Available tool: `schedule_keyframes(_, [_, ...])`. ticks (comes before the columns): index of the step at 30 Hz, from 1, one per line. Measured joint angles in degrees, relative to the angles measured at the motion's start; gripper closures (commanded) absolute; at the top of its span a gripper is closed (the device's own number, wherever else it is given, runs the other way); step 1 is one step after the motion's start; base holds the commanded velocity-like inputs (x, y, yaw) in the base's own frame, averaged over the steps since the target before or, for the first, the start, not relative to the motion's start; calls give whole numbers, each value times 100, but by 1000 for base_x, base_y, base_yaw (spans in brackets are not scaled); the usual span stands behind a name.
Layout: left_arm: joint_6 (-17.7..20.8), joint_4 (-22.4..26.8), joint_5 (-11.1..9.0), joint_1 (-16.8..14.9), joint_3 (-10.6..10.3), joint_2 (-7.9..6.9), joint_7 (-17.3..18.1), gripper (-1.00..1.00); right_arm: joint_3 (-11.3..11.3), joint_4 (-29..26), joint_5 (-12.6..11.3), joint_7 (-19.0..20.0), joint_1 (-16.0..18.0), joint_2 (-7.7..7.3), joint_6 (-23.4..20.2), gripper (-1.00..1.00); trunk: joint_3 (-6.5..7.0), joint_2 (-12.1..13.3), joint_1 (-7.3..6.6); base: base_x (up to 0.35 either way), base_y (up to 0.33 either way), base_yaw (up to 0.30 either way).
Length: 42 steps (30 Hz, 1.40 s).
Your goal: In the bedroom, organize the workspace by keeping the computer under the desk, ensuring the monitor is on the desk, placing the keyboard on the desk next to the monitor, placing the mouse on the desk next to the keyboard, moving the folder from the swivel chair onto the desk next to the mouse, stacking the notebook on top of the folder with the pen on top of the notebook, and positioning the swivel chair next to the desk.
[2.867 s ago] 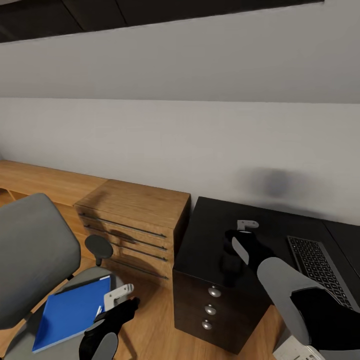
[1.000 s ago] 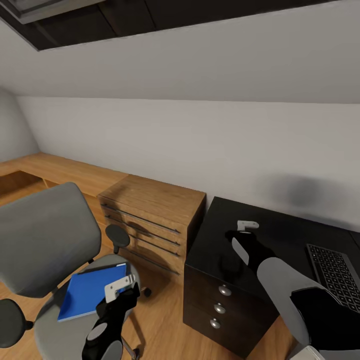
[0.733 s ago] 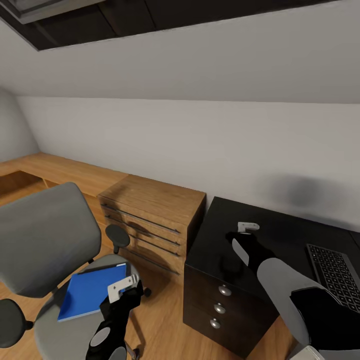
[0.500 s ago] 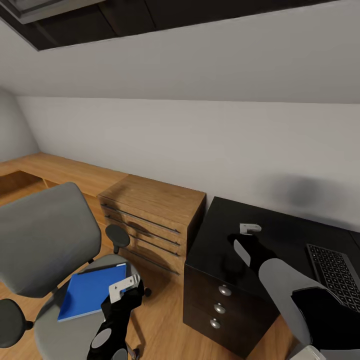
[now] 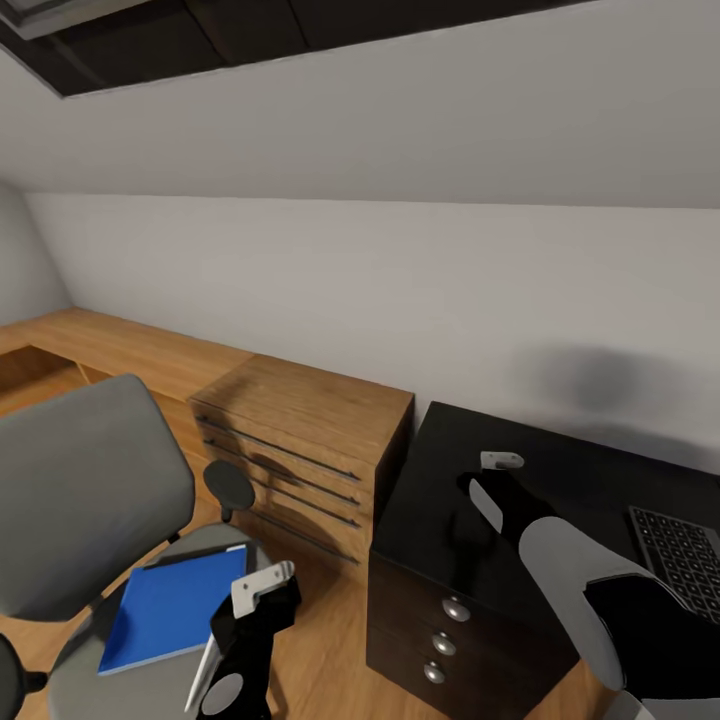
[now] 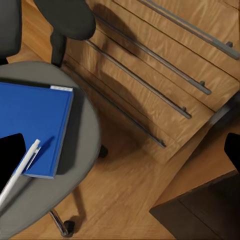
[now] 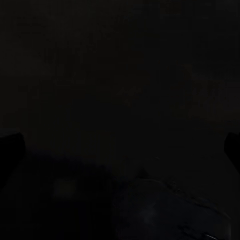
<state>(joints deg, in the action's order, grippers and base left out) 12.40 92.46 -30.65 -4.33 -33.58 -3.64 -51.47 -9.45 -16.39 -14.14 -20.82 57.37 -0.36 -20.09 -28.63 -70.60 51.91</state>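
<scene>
**Folder waits on the chair seat, left arm above it**

The folder lies flat on the seat of the swivel chair, bright blue, with the pen resting slantwise across its near corner. The left gripper hangs just above the seat's edge beside the folder; from here I cannot tell how wide its fingers stand. The right gripper rests low over the bare black top of the desk, its fingers also too hidden to judge, with the keyboard off toward its right.

I'd guess the folder is light, stiff and thin, with a smooth, slippery cover. Lying flush, it offers 1 good hold: the edge nearest the seat rim. The pen looks likely to roll off if the folder tips.
</scene>
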Motion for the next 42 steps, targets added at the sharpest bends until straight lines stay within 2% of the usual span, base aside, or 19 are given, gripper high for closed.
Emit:
schedule_keyframes(4, [-1, 0, 3, 0, -85, 0, -83, -100, 1, 3, 0, -2, 0, -21, -2, -100, 0, 0, 0, 22, 0, 0])
schedule_keyframes(13, [-1, 0, 5, 1, -133, 31, -136, -100, 6, 3, 0, -2, 4, -110, -6, -100, 0, 0, 1, 3, 0, 0])
schedule_keyframes(31, [-1, 4, 6, -1, -145, 39, -139, -100, 16, 5, -4, -2, 2, -117, -17, -100, -323, -721, 396, 0, 0, 0])
schedule_keyframes(35, [-1, 4, 5, 0, -146, 40, -139, -100, 67, 12, -4, -6, 1, -117, -26, -100, -341, -762, 418, 0, 0, 0])
schedule_keyframes(42, [-1, 3, 6, 0, -146, 43, -139, -100, 352, 15, -9, -49, 2, -125, -144, -100, -341, -762, 418, 0, 0, 0])
